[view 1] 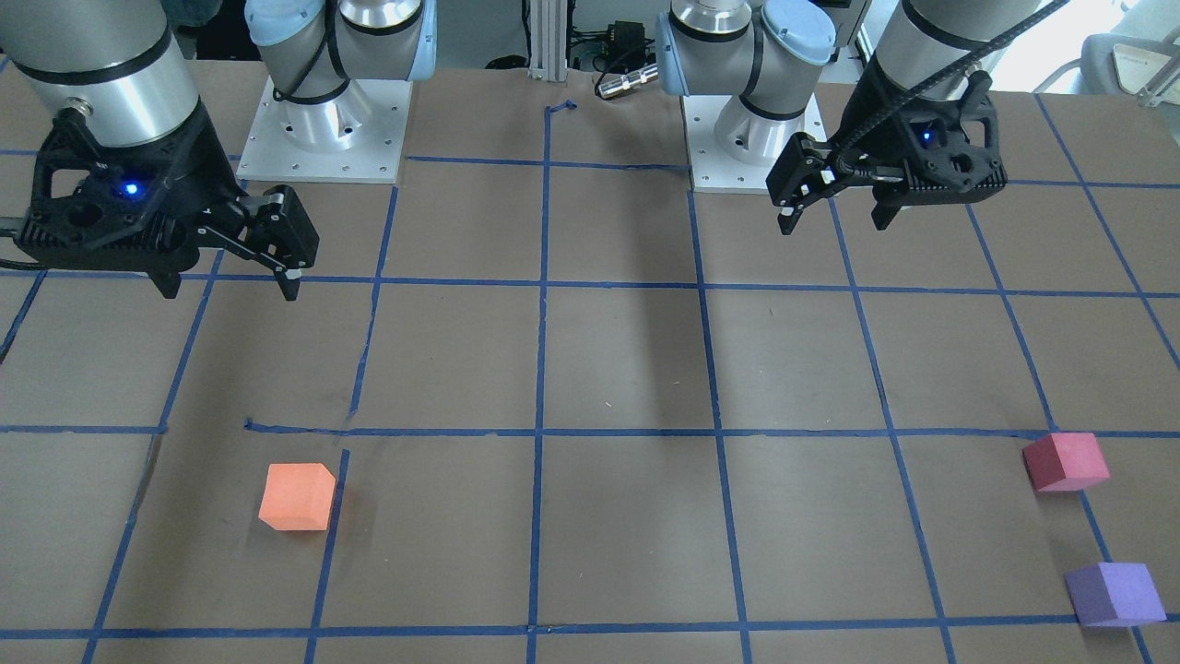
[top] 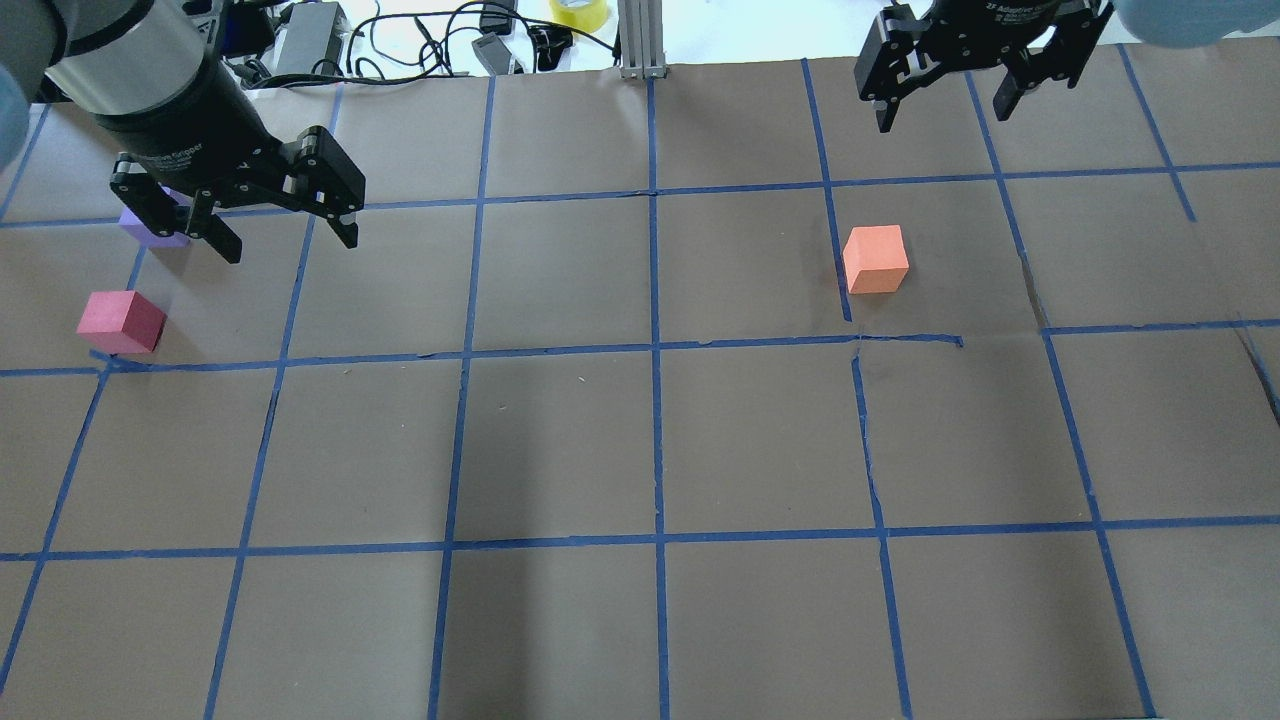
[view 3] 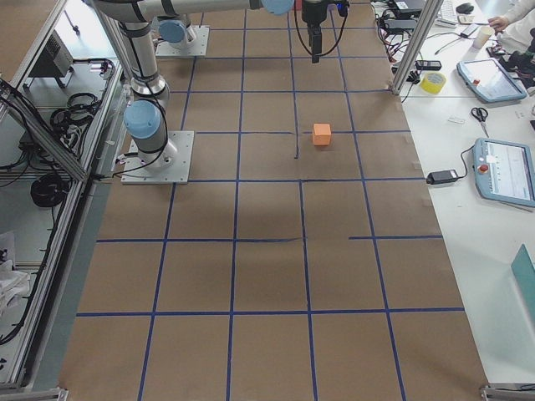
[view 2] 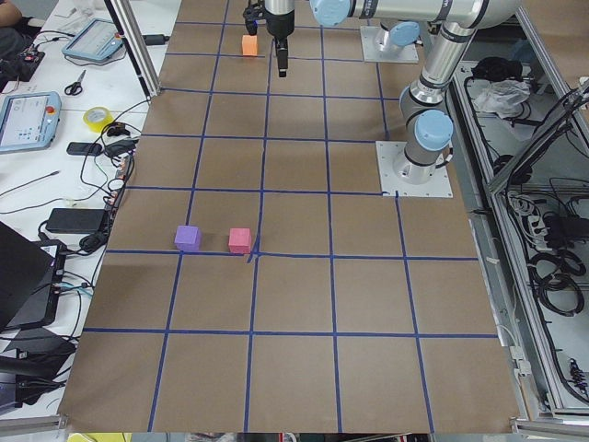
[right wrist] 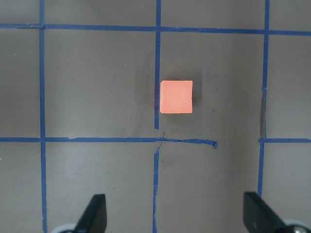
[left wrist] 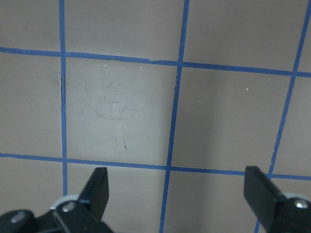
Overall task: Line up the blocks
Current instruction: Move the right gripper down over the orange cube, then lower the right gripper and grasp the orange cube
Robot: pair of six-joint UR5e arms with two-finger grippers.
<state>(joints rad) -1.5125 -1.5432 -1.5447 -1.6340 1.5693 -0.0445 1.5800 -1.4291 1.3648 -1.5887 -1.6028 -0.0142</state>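
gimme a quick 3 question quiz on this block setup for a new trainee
1. True or false: the orange block touches the purple block.
2. Which lies nearest the pinkish-red block? A) the orange block B) the purple block C) the right gripper
3. Fill in: the left gripper and the right gripper both hang above the table with jaws ____, holding nothing.

Key: 1 false, they lie at opposite ends of the table. 2 B. 3 open.
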